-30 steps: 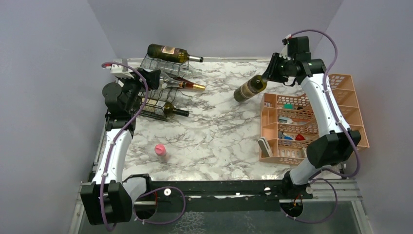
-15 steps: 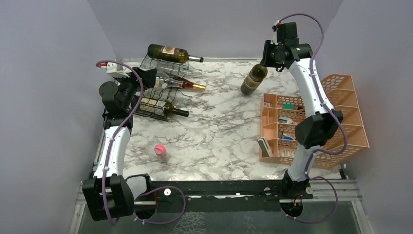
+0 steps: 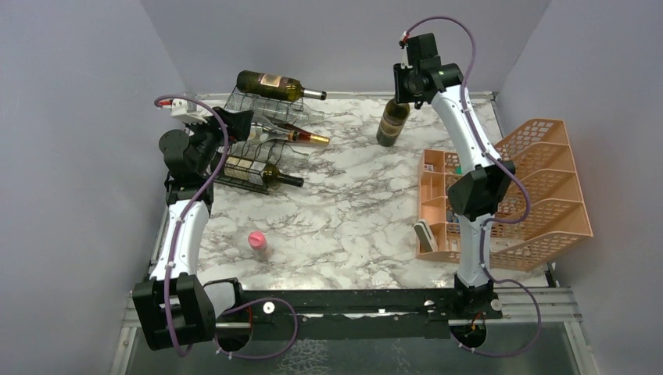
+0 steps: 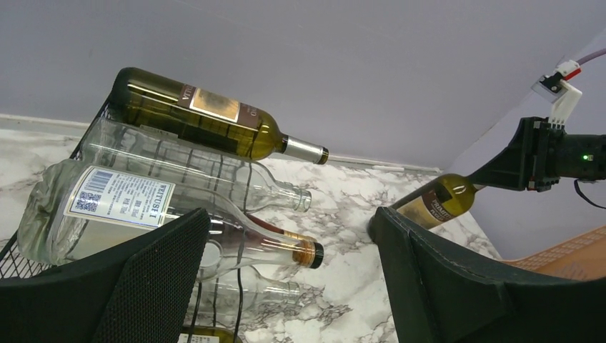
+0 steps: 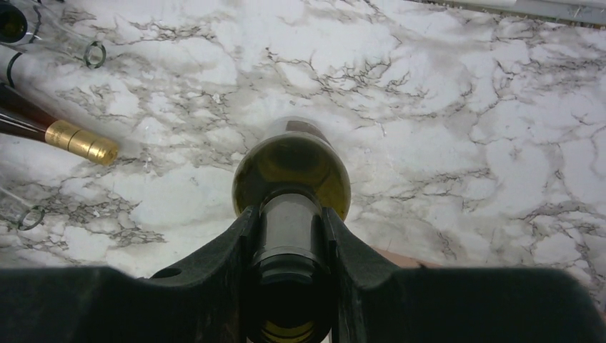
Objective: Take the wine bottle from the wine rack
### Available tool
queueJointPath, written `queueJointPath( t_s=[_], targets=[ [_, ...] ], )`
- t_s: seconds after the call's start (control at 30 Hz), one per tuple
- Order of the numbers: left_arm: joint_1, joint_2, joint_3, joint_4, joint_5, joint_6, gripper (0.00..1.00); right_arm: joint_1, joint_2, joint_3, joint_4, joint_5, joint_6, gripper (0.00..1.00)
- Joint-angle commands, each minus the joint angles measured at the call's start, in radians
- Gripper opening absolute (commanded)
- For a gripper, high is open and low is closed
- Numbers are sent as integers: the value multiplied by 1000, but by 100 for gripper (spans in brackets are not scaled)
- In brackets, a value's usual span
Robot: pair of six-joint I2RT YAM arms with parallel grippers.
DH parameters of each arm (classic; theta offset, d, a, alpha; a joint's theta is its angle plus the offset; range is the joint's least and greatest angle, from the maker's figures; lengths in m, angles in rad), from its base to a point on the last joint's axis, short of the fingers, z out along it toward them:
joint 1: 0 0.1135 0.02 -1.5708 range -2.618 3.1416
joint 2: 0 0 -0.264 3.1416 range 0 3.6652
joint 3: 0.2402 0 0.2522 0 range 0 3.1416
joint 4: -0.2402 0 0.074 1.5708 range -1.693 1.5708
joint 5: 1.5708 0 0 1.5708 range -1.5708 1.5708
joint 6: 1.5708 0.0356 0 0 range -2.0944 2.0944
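Green wine bottle (image 3: 392, 123), well apart from the wire wine rack (image 3: 258, 148), hangs neck-gripped in the right fingers (image 5: 221, 271) over the far desk (image 3: 352, 203), so releasing it tilted could topple it; left fingers (image 4: 143, 286) gape empty beside the rack.

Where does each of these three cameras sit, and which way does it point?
Top external: fixed above and behind the arms, looking down on the marble table and wine rack; both arms show whole.
Left wrist: on the left arm, facing the rack and back wall; open fingers of the left end effector frame the bottom.
Right wrist: on the right arm, looking down the wine bottle clamped in the right end effector.
Shared: all three show that bottle.
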Motion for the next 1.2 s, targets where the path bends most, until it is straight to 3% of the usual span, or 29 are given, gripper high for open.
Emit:
queueJointPath(
  t_s=[0.0, 0.13, 0.33, 0.73, 1.17],
  targets=[
    [11, -3, 12, 47, 36, -18, 91, 9, 16, 51, 48, 47, -58, 1],
    [13, -1, 8, 52, 39, -22, 91, 11, 30, 52, 62, 36, -75, 5],
    [14, -5, 5, 55, 36, -20, 91, 20, 55, 54, 68, 29, -90, 23],
    [15, 0, 2, 60, 38, -26, 91, 22, 86, 53, 122, 41, -119, 51],
    [17, 6, 0, 66, 41, -28, 91, 24, 62, 54, 132, 15, -104, 62]
  ],
)
